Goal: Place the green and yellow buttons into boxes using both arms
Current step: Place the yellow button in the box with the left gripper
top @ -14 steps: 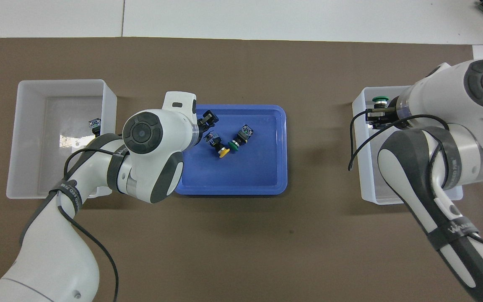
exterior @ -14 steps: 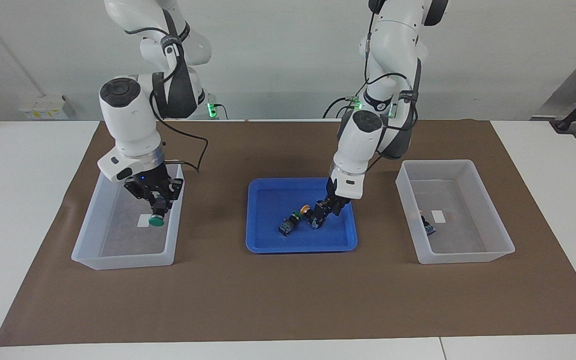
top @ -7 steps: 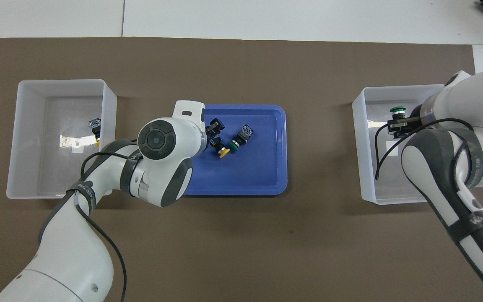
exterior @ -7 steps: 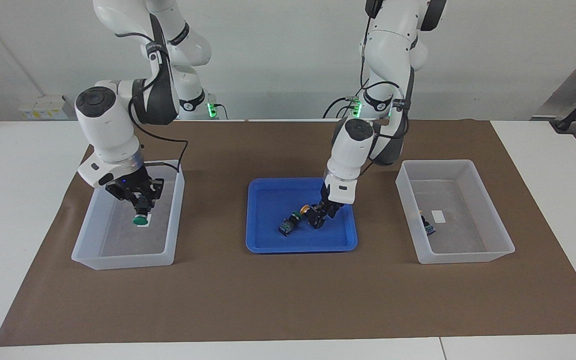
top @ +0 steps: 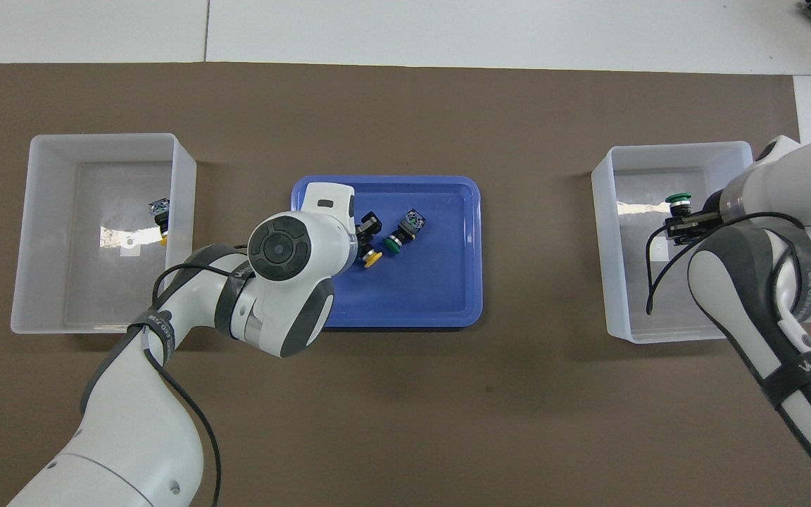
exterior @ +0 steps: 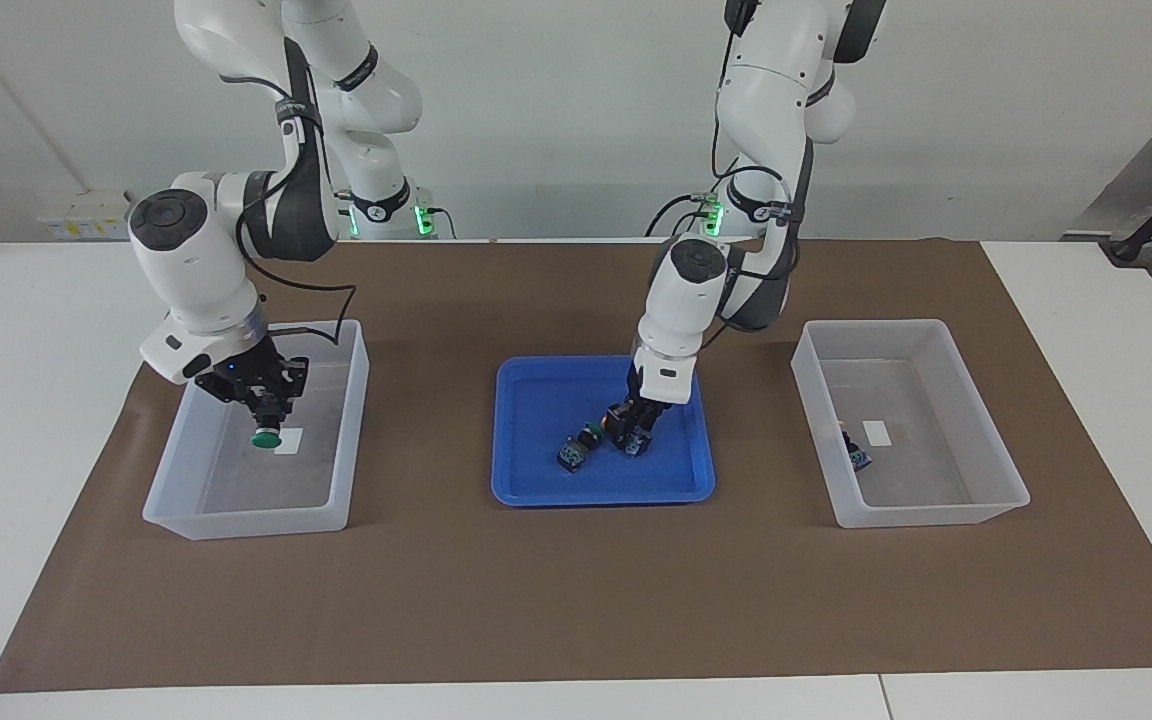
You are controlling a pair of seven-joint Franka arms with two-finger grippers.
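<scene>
Here we see both arms at work over the table point(exterior: 56, 380). The right end effector point(exterior: 266, 415) sits at center-left of the facing view, clamped on a green-capped button point(exterior: 263, 438) w/ its cap pointing sideways, hanging inside the box point(exterior: 351, 440) at the right arm's end, just beside that box's white sticker point(exterior: 289, 441). In the overhead view the same green cap point(top: 678, 198) shows at the right of frame, inside that box point(top: 606, 282).

The left end effector point(exterior: 631, 430) is down in the blue tray point(exterior: 536, 490) at frame center, right at the yellow-capped button point(top: 372, 258). We cannot tell whether its fingers are apart or closed on it, since the arm hides most of them in both views. A second green button point(top: 400, 236) lies on its side in the tray, its cap touching or nearly touching the yellow cap; in the facing view it point(exterior: 576, 448) is just beside the left end effector.

The other box point(exterior: 996, 470), center-right in the facing view, holds one yellow button point(top: 160, 220) close against its wall toward the tray, near a white sticker point(exterior: 876, 432).
</scene>
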